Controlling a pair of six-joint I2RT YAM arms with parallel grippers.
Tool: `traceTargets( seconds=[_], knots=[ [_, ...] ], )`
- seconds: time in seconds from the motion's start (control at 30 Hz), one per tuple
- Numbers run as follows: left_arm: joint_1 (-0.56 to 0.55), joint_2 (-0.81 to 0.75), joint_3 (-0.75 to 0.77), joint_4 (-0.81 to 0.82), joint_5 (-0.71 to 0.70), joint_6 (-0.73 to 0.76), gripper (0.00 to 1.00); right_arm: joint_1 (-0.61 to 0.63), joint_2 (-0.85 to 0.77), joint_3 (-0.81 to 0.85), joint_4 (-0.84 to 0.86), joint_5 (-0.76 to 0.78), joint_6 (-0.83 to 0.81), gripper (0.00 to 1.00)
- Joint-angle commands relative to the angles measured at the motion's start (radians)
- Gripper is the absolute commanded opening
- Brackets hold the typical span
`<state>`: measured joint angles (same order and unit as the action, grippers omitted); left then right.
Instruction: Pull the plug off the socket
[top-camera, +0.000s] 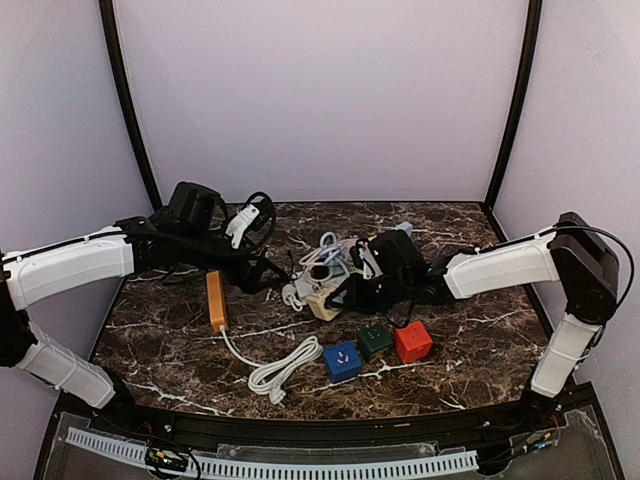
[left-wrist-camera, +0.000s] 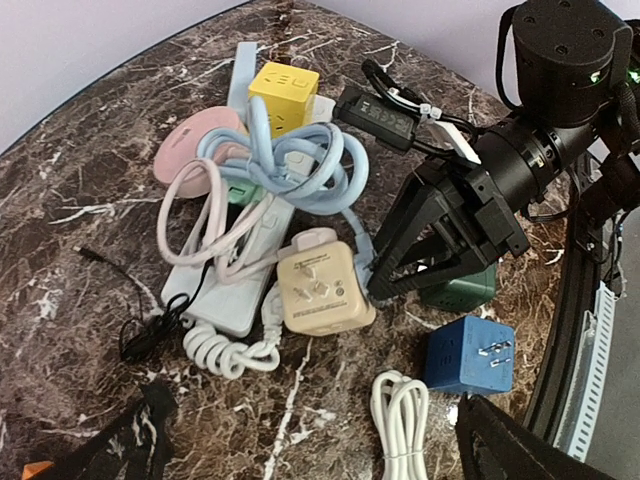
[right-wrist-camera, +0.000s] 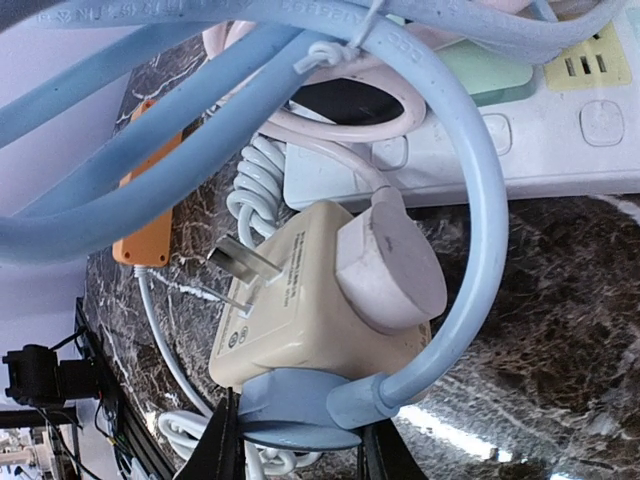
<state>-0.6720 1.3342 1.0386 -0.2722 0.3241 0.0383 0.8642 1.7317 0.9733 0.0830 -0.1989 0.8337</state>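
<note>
Blue plug (right-wrist-camera: 290, 405) sits clamped in the right gripper (right-wrist-camera: 300, 438), seated in the beige cube socket (right-wrist-camera: 300, 300); the pull, likely next, needs a straight draw.

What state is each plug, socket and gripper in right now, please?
pale blue round plug: plugged into beige cube socket.
pinkish-white round plug: plugged into the same socket.
right gripper: shut on pale blue round plug.
left gripper: open, empty.
</note>
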Motion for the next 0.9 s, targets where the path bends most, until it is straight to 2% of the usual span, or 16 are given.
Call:
traceTargets(
  seconds=[0.0, 0.6, 0.77, 0.87],
  knots=[
    [0.003, 0.031, -0.022, 0.045, 0.118, -0.069, 0.98, 0.048, -0.066, 0.041, 0.216, -0.119, -0.041, 0.0],
    [0.052, 0.119, -0.009, 0.029, 0.079, -0.125, 1.0, 0.17, 0.064, 0.17, 0.147, -0.107, -0.101, 0.0],
    [0.06, 0.133, -0.017, 0.033, 0.091, -0.144, 1.0, 0.173, 0.023, 0.134, 0.18, -0.072, -0.09, 0.0],
    [0.06, 0.129, -0.033, 0.04, 0.102, -0.162, 0.9, 0.168, -0.012, 0.12, 0.179, -0.023, -0.079, 0.0]
  ],
)
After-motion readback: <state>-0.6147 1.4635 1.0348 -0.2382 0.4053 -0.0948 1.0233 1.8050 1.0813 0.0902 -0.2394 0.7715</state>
